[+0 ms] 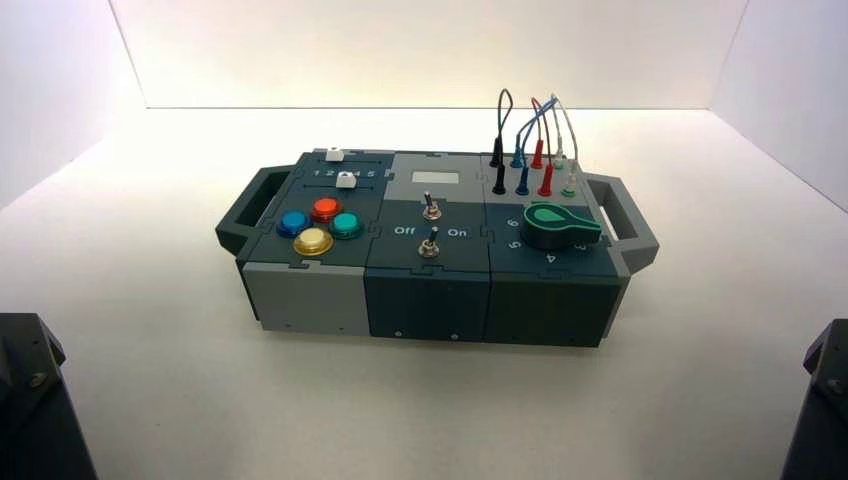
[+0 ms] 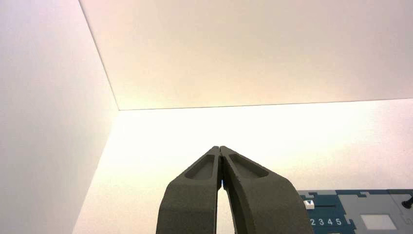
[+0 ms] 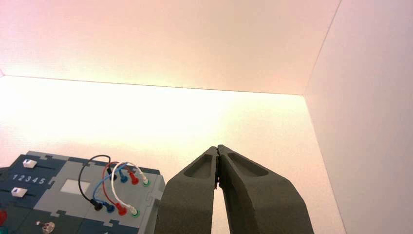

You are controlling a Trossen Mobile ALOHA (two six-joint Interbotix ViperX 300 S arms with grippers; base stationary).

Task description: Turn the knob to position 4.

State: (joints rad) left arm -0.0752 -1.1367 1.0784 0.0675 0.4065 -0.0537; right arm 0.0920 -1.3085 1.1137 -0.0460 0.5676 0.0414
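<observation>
Your knob [image 1: 559,226] sits on the box's top face, at the near right, in the dark teal panel just in front of the wires [image 1: 536,140]. It is green and teardrop-shaped, with a dark rim beneath and a lighter green teardrop marking on its top. It looks much larger than the push buttons [image 1: 320,225] on your left. Its rounded end lies to the left and its narrowing tip to the right. White numerals curve around it; you can see the 4 [image 1: 551,259] on the near side of it, close to the panel's front edge, and a 3 partly hidden by the tip.

Neither arm is touching the box. Your left claw [image 2: 219,147] is narrow, its fingertips together and nothing between them; its arm [image 1: 35,390] is parked at the near left of the tabletop [image 1: 350,410]. Your right claw [image 3: 217,147] is narrow too, tips meeting with nothing held, and its arm [image 1: 825,400] is parked at the near right. Between the buttons and the knob, you have two metal toggle switches [image 1: 430,228], one behind the other.
</observation>
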